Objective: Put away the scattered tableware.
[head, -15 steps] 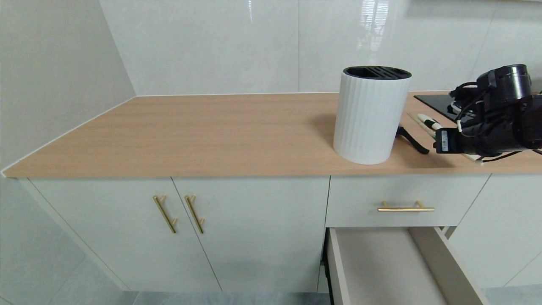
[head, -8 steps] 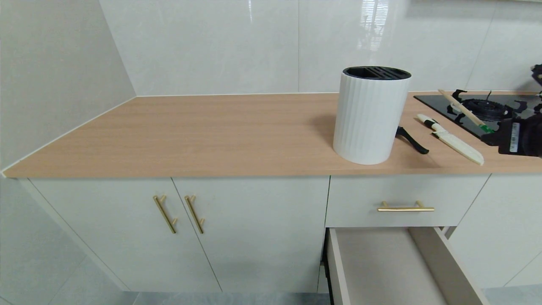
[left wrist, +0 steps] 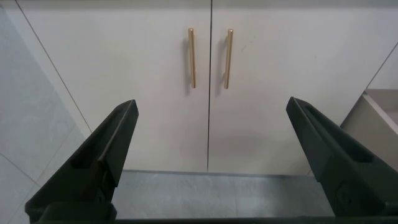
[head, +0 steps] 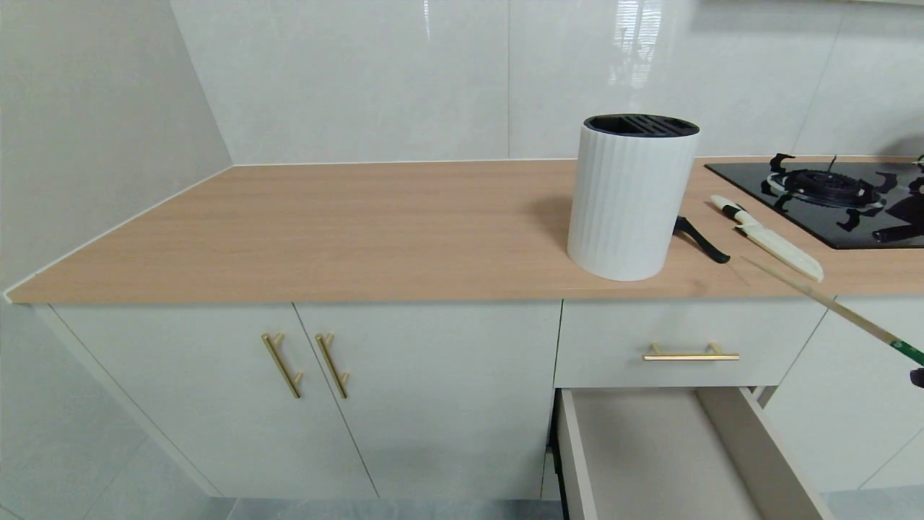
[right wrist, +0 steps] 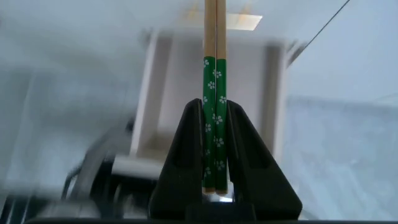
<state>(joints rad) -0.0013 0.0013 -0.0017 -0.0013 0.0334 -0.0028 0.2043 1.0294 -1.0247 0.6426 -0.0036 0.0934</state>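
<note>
Chopsticks [right wrist: 211,74] are being gripped by their green flowered ends in the closed jaws of the right gripper [right wrist: 211,118], slanting through the air before the counter [head: 361,231] near the open drawer [head: 650,448], while the left gripper [left wrist: 211,106] is hanging wide open, holding nothing

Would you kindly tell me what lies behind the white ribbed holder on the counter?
A black handle pokes out from behind the white ribbed holder, lying on the counter. The rest of that utensil is covered by the holder.
</note>
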